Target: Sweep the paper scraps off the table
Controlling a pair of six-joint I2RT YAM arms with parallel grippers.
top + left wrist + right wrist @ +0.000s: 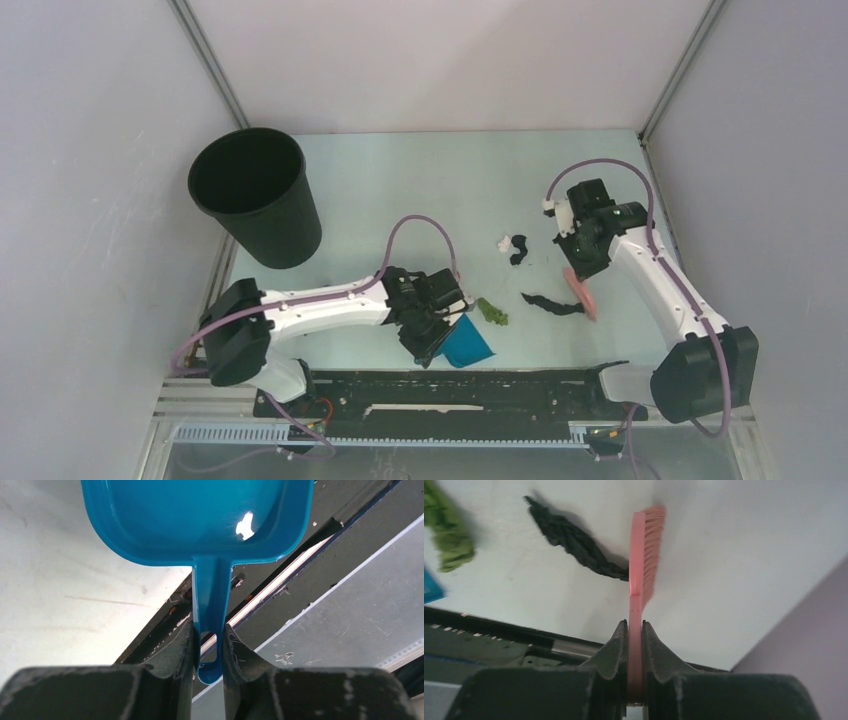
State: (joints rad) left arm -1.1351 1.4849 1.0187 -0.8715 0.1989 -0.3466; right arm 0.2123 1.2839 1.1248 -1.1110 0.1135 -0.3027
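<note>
Judging from their crumpled, twisted look, the paper scraps [574, 540] are taken to be very light, soft and springy. They would be flicked or rolled by a bristle stroke rather than pushed steadily, and could be scattered by a fast one. No direct hold on them is called for; they are better handled through the tools.

Four are seen on the bench [400, 190]. A green scrap [491, 311] lies close to the near edge, just beside the mouth of the blue dustpan [468, 344]. A long black twist [553, 303] lies between it and the pink brush [581, 291], with its right end at the brush. In the right wrist view that end is met by the brush's spine side rather than clearly by the bristles. A white scrap [505, 242] and a small black scrap [518, 250] sit just beside each other, further from the near edge and right of the middle.

The dustpan's slim handle is pinched near its end by the left end effector [208, 635], with the handle held over the black rail [450, 385] along the near edge. The brush's flat handle is clamped by the right end effector [635, 630], the jaws pressed onto it with no gap seen.

Both tools appear to be smooth, rigid plastic, so a twist in the grip under side load is judged possible. Short, slow strokes toward the dustpan would be favoured. A black bin [258, 195] stands toward the far left corner
</note>
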